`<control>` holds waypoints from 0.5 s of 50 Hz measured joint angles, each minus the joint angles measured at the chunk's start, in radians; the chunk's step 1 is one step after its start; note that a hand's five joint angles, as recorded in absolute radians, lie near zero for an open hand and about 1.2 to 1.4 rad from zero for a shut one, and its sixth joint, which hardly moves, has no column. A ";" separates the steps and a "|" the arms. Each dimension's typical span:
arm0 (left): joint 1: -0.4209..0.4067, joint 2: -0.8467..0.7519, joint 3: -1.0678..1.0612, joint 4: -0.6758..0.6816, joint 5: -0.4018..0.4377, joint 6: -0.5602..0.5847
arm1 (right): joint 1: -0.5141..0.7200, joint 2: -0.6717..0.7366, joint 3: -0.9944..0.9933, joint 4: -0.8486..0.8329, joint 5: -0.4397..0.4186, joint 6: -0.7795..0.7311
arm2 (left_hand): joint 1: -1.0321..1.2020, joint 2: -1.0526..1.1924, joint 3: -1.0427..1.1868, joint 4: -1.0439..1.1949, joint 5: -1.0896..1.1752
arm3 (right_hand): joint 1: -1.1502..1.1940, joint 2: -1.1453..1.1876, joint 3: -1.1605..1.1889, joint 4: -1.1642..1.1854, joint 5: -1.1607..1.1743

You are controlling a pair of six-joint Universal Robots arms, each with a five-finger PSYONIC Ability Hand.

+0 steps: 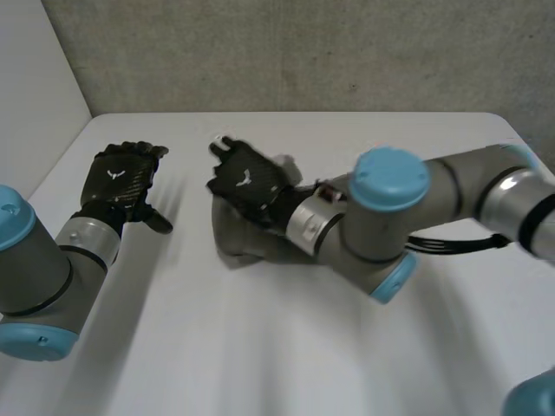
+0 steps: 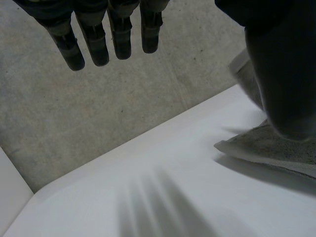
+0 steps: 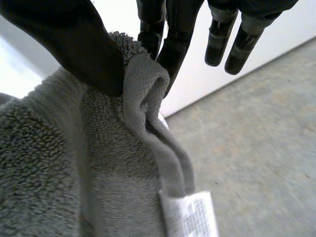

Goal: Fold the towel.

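The grey towel (image 1: 236, 243) lies bunched on the white table (image 1: 260, 347), near its middle. My right hand (image 1: 247, 182) grips it above the table, with the right arm held over the cloth. In the right wrist view the thumb (image 3: 74, 44) and fingers (image 3: 170, 44) pinch a raised fold of the towel's hem (image 3: 148, 89), and a white label (image 3: 190, 217) sits lower on that edge. My left hand (image 1: 121, 178) hovers over bare table to the left of the towel, fingers (image 2: 94, 44) straight and holding nothing. An edge of the towel (image 2: 276, 148) lies beside it.
A grey concrete wall (image 1: 303, 52) runs behind the table's far edge. A pale panel (image 1: 35, 87) stands at the far left. Bare table stretches in front of the towel and around the left hand.
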 measured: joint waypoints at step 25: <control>0.008 0.010 -0.008 0.001 -0.001 0.000 | 0.068 0.136 -0.093 -0.051 0.012 0.009 | 0.000 0.000 0.000 0.000 0.000 | -0.608 -0.609 0.000 0.000 -0.660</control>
